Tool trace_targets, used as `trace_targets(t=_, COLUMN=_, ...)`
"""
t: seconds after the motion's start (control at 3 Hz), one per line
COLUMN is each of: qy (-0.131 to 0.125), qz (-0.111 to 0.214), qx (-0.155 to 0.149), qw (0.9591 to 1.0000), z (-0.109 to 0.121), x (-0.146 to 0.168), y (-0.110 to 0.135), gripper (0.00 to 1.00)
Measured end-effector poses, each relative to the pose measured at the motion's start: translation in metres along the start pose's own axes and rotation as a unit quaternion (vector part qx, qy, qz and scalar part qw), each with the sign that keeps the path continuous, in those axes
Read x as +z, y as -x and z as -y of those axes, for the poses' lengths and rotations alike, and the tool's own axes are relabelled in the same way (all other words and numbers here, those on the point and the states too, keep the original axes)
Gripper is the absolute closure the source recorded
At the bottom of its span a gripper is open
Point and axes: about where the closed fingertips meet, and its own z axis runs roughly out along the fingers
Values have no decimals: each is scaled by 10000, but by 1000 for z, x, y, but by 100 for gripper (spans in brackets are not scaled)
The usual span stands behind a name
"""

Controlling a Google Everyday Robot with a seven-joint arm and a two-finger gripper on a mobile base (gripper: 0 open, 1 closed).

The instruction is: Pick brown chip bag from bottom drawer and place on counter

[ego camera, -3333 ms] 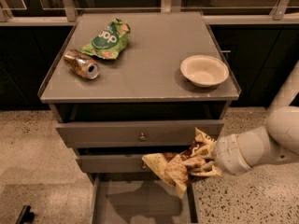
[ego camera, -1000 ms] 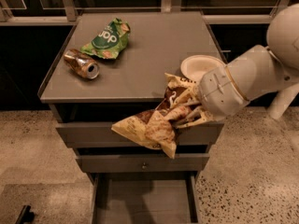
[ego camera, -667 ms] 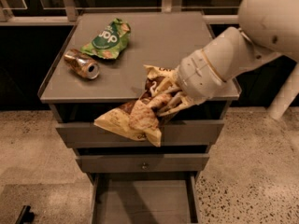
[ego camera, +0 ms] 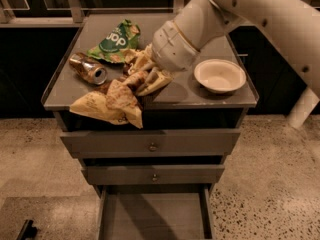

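The brown chip bag (ego camera: pixel 111 103) hangs crumpled from my gripper (ego camera: pixel 142 75), brown and tan, dangling over the front left part of the counter (ego camera: pixel 195 96) and past its front edge. My gripper is shut on the bag's upper end, just above the counter top. The bottom drawer (ego camera: pixel 152 219) stands pulled open below, its grey inside bare. The arm reaches in from the upper right.
A green chip bag (ego camera: pixel 114 43) lies at the counter's back left. A metal can (ego camera: pixel 88 69) lies on its side left of the gripper. A white bowl (ego camera: pixel 219 75) sits at the right. Two shut knobbed drawers (ego camera: pixel 152 146) are above the open one.
My gripper has carried the brown chip bag up from in front of the drawers and leftward, to just above the counter's front left area.
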Motion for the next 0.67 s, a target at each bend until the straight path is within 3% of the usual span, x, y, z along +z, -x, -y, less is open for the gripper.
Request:
trace_targets(t=0.33, qy=-13, qz=75, qx=88, qw=9999, z=37, x=5, y=-8, gripper=100)
trace_targets(t=0.67, qy=-78, qz=187, qx=364, qw=9991, z=61, x=13, y=-34, gripper=100)
